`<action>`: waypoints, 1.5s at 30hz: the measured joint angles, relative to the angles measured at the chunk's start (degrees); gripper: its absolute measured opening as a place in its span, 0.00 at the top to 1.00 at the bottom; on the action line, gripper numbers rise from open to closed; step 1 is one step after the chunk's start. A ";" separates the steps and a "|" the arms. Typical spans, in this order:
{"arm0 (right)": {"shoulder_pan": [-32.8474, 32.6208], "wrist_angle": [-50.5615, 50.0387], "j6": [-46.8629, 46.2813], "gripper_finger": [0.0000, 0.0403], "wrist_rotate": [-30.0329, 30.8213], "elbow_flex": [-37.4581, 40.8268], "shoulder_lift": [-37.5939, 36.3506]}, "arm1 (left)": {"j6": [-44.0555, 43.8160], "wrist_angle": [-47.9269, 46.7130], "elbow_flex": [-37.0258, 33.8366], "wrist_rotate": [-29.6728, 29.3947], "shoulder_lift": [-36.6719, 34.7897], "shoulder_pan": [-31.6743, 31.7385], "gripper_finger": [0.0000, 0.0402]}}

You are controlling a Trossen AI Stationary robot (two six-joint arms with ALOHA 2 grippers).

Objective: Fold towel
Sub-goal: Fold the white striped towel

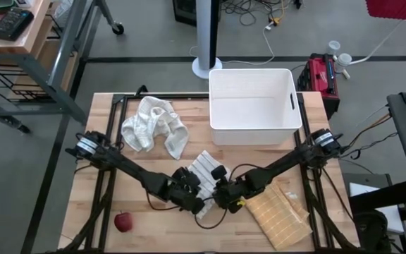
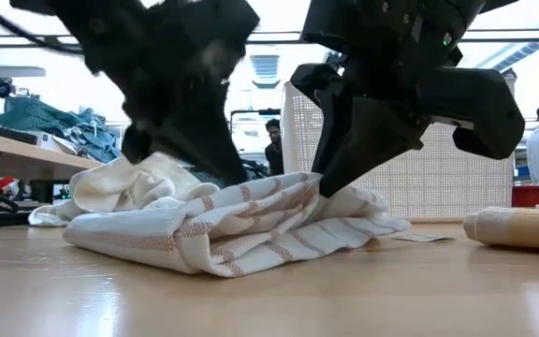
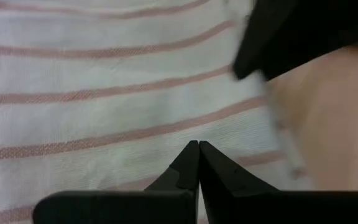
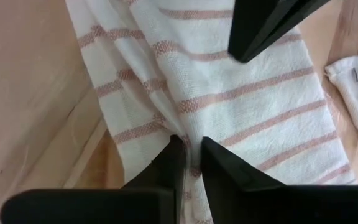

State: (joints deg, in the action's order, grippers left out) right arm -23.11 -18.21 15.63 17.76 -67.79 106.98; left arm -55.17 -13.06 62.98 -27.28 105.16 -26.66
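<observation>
The striped towel [image 1: 206, 171] is lying bunched at the middle of the surface [image 1: 104, 204], with the right claw [image 4: 189, 149] narrowing onto a ridge of its cloth and the left claw [image 3: 198, 149] moving shut above the weave; the thin pinch is risking a slip, or a catch of one layer only, so any fold could be coming out skewed. The low view is showing the towel's heaped layers, which the wrist views are flattening; the high view is revealing a second crumpled cloth [image 1: 154, 125], an apple [image 1: 123, 222] and a white bin [image 1: 252, 106].

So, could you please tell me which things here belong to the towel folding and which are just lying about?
Part of the job:
striped towel
left claw, shut above it
right claw, pinching its edge

Lying about:
white tub
crumpled white cloth
apple
yellow cloth
</observation>
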 joint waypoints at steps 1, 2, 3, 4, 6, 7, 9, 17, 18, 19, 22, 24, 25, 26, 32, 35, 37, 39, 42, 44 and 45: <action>0.10 0.24 0.01 0.89 -0.14 0.24 0.00 | 0.04 0.26 0.00 0.13 -0.81 -0.28 1.00; 0.16 0.40 -0.01 0.90 -0.20 0.51 0.03 | 0.22 0.87 0.00 0.36 -1.63 -0.61 1.00; 0.24 0.47 -0.01 0.90 -0.20 0.59 0.39 | 0.58 1.77 0.00 0.82 -2.46 -0.99 1.00; 0.24 0.60 -0.05 0.89 -0.22 0.59 0.78 | 1.00 2.37 0.00 1.41 -3.20 -1.36 1.00; 0.26 0.59 -0.32 0.88 -0.22 0.77 1.53 | 2.70 2.95 0.75 3.82 -3.90 -1.96 1.00; 0.26 1.20 -0.63 0.86 -0.18 0.77 2.05 | 3.72 3.11 1.74 4.93 -3.89 -2.33 1.00; 0.37 1.98 -1.11 0.85 0.69 0.79 2.95 | 5.52 2.65 4.19 5.90 -2.88 -2.86 1.00; 1.80 3.31 -5.02 0.97 3.13 -0.69 1.70 | 2.97 -21.29 20.16 2.05 6.83 -5.28 1.00; 1.95 3.74 -5.78 0.97 2.63 -1.02 1.12 | 2.90 -23.85 21.92 0.05 8.08 -5.71 1.00; 2.18 3.53 -6.56 0.98 1.39 -1.44 0.71 | 2.73 -25.38 23.58 -2.13 9.10 -6.27 1.00; 2.88 3.55 -8.62 0.99 -3.65 -2.42 -0.52 | 1.57 -27.91 26.73 -10.71 10.76 -8.07 1.00; 3.09 3.15 -9.91 0.99 -5.83 -2.96 -1.18 | 0.91 -27.22 27.94 -13.24 11.96 -8.93 1.00; 3.19 2.85 -10.15 0.99 -6.81 -3.13 -1.45 | 0.35 -27.84 27.98 -13.64 12.66 -9.28 1.00; 3.19 2.85 -10.32 0.99 -7.38 -3.19 -1.78 | -0.32 -28.19 27.96 -13.77 13.51 -9.60 1.00; 2.75 -0.84 -10.75 0.99 -7.21 -3.19 -4.37 | -7.00 -30.84 28.00 -20.13 14.72 -12.02 1.00; 2.75 -1.81 -10.74 1.00 -6.55 -3.23 -5.67 | -8.28 -31.69 27.99 -21.27 14.18 -12.78 1.00; 2.75 -3.63 -10.75 1.00 -5.82 -3.58 -6.44 | -8.54 -31.90 28.19 -21.30 13.48 -12.82 1.00; 2.78 -7.21 -11.07 1.00 -5.58 -5.33 -6.70 | -10.28 -33.89 28.24 -21.51 13.04 -12.78 1.00; 2.36 -13.77 -11.70 1.00 -4.07 -8.46 -7.06 | -16.46 -40.64 28.24 -22.73 12.99 -12.63 1.00; 1.82 -17.45 -12.80 1.00 -4.14 -10.68 -7.08 | -22.74 -46.98 28.22 -23.08 12.99 -12.35 1.00; 1.59 -19.69 -13.25 1.00 -4.18 -11.56 -7.08 | -25.95 -49.93 28.14 -22.99 12.99 -12.27 1.00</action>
State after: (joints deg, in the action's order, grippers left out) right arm -21.52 -37.89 2.38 13.58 -79.35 99.90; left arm -81.12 -62.99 91.12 -50.27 118.15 -38.93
